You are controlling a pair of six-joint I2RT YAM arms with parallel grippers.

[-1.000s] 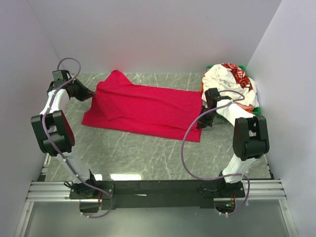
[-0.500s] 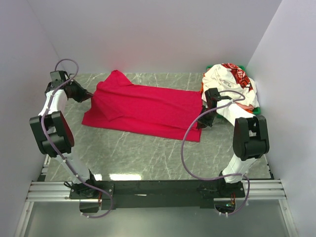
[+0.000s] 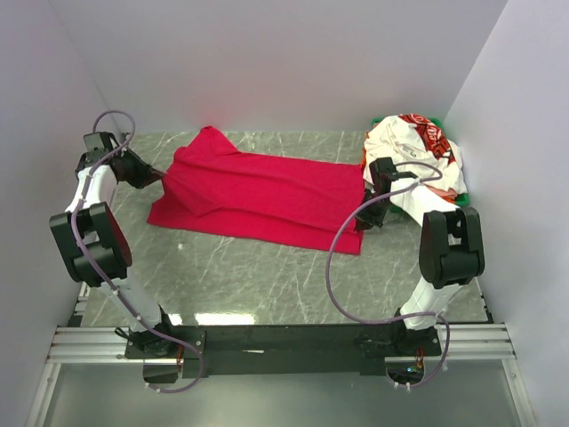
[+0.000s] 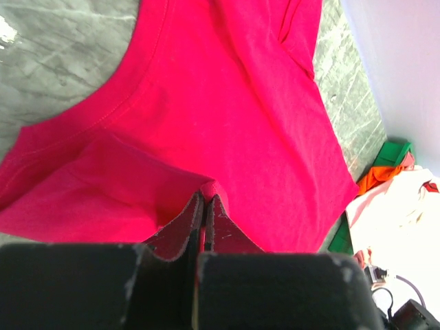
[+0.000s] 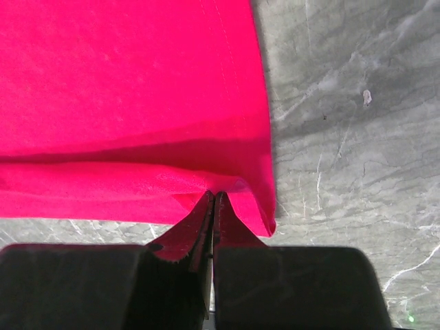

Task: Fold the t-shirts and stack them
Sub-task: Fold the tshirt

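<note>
The crimson red t-shirt (image 3: 258, 196) lies spread across the marble table, stretched between both arms. My left gripper (image 3: 163, 178) is shut on a pinch of its cloth at the left end, near the collar (image 4: 130, 82); the fold sits between the jaws (image 4: 207, 197). At the shirt's right end my right gripper (image 3: 364, 206) is shut on the hem (image 5: 214, 193), lifting a small ridge of red cloth (image 5: 124, 103). A white t-shirt with red-and-black print (image 3: 418, 160) tops a heap at the back right, with green and orange cloth (image 4: 385, 165) showing beneath it.
White walls close in the table on the left, back and right. The heap of shirts sits in the back right corner. Bare marble (image 3: 267, 285) stretches between the red shirt and the arm bases (image 3: 284, 342).
My left gripper has drawn a little further left and to the front, pulling the shirt's left end with it. The right arm has stayed where it was.
</note>
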